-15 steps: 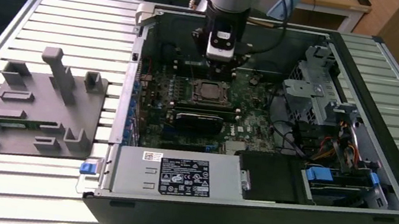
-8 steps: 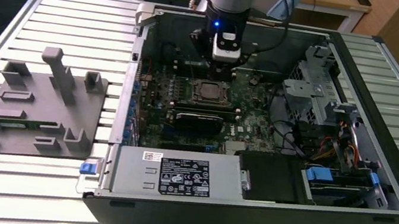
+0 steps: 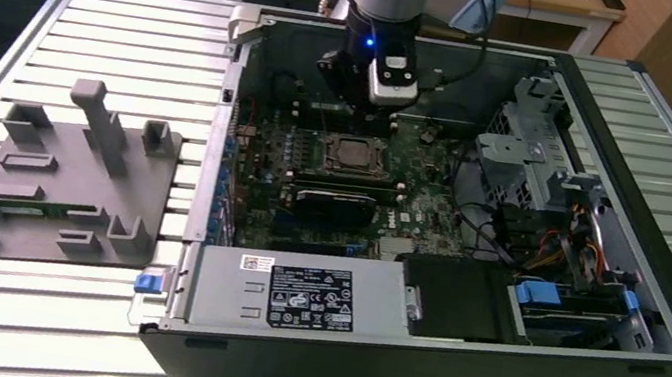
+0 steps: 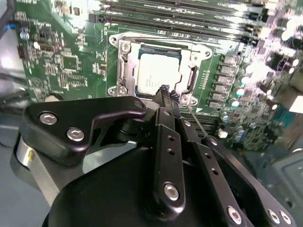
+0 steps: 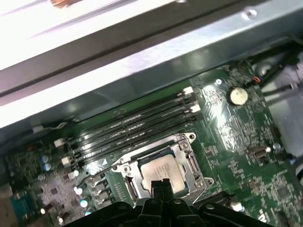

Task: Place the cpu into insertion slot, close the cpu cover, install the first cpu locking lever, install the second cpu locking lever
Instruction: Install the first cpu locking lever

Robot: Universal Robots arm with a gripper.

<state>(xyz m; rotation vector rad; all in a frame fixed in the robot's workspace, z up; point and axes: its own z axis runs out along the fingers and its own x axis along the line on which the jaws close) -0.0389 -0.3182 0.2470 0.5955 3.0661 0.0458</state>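
In the exterior view the gripper (image 3: 368,113) hangs inside the computer case (image 3: 638,328), near the insertion slot (image 3: 348,155). In the second wrist view the cpu (image 4: 158,72) sits in the slot, framed by the cpu cover (image 4: 124,71). The gripper's tips are pressed together on nothing beside a thin locking lever (image 4: 195,120), probably to push rather than grasp. In the first wrist view those tips sit over the cpu's (image 5: 163,169) edge.

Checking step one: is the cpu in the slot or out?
In. The cpu lies flat in the slot, with the cover down around it.
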